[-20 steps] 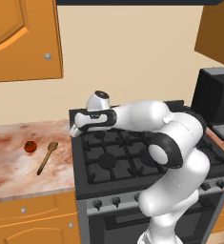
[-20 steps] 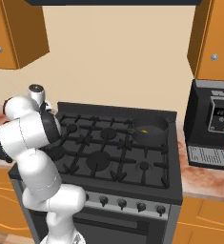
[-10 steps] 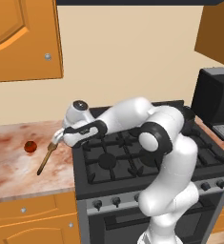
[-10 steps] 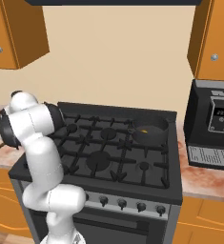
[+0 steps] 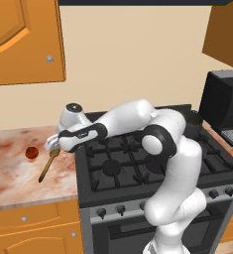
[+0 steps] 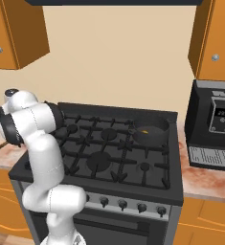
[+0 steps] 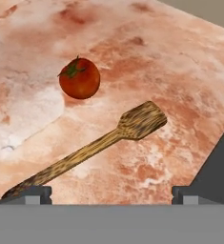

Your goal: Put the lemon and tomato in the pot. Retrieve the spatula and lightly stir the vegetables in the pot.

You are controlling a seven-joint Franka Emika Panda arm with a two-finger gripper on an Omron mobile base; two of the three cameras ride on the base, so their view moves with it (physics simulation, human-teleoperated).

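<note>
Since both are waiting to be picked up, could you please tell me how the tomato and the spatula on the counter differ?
The tomato is round and red with a green stalk; the spatula is long, slim, brown wood. The tomato sits compactly, whereas the spatula lies flat, its head nearest the tomato. Both rest untouched on the reddish counter, slightly apart.

**Kitchen surroundings, stove bay**

A plain cream wall [image 6: 118, 57] ran behind a black gas stove [image 6: 109, 153] with cast grates and a row of knobs [image 6: 128, 206] along its front. Reddish marbled counter [image 5: 14, 168] flanked the stove on both sides. Orange wooden upper cabinets [image 5: 24, 39] with small round pulls hung left and right; matching lower cabinets [image 5: 33, 233] sat below. A black coffee machine [image 6: 214, 124] stood on the counter to the stove's right. Lighting was even and flat.
</note>
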